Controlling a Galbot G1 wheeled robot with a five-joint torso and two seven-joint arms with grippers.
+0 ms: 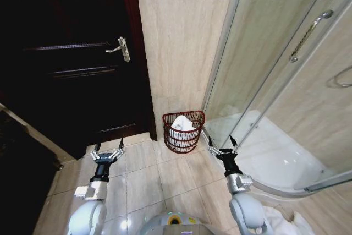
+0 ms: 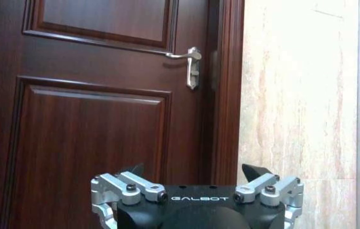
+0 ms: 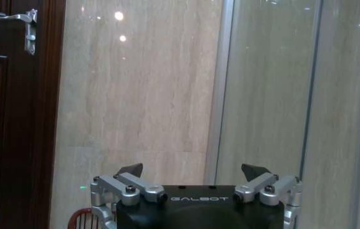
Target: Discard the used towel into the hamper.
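Occluded / cropped bits, all three views

Towel [image 1: 183,124] sits mostly below the hamper [image 1: 183,137] rim, its lower part shows only through the weave. In my right wrist view just a sliver of hamper rim [image 3: 81,218] clears the frame edge beside my right gripper [image 3: 193,172]. White cloth [image 1: 286,221] on the floor is cut off at the head view's corner. My left gripper [image 2: 193,172] body is cropped by the frame edge.

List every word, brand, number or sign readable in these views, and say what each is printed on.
"GALBOT": white letters on the black body of the left gripper, in the left wrist view.
"GALBOT": the same mark on the right gripper, in the right wrist view.
Nothing else reads: the door, wall tiles, shower glass, hamper and the white towel in it carry no text.
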